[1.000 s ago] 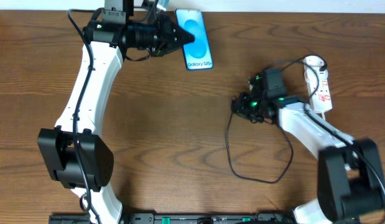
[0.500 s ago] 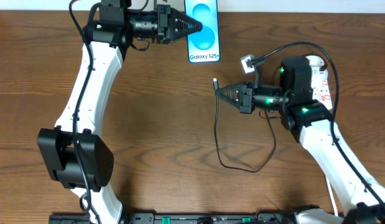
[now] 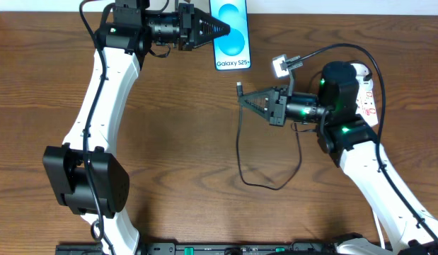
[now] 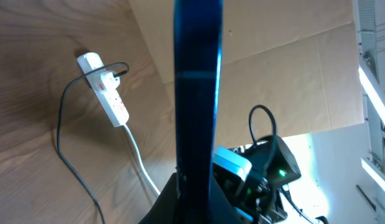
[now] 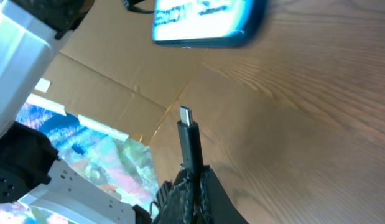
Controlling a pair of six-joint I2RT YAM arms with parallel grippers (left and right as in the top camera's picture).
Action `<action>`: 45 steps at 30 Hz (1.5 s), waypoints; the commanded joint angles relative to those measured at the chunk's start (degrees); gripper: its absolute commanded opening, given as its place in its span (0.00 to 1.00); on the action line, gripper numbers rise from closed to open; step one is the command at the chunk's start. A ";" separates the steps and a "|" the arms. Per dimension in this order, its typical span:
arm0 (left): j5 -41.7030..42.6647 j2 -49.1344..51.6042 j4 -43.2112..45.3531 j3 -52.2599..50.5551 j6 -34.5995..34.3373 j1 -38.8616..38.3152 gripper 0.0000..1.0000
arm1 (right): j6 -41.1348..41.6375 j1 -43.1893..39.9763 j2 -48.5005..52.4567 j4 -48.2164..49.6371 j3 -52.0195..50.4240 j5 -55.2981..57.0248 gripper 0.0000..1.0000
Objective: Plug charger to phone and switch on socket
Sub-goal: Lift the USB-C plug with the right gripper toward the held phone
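The left gripper (image 3: 223,32) is clamped on the phone (image 3: 233,44), holding it at the far edge of the surface (image 3: 176,142), apparently lifted. The right gripper (image 3: 243,97) pinches the charger (image 5: 191,144) just behind its plug tip, which points toward the phone but stands apart from it, so plugging in is not yet done. The socket (image 4: 109,98) lies beyond the right arm, and switching it on also looks left to do.

1. Your right wrist view shows the phone (image 5: 208,22) blurred, cut by the top edge.
2. Overhead, the left tool (image 3: 222,32) covers its left side.
3. The right arm (image 3: 342,85) hides part of the socket (image 3: 369,103); its switch is too small to read.
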 commanded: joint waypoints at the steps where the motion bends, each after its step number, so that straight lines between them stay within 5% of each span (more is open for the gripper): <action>1: 0.63 -1.57 0.46 0.72 -0.61 0.20 0.07 | 4.92 1.22 -0.48 2.32 0.20 2.60 0.01; 45: 0.85 -1.55 0.39 0.72 -0.31 -1.25 0.07 | 9.42 1.51 -0.44 5.57 0.20 6.86 0.01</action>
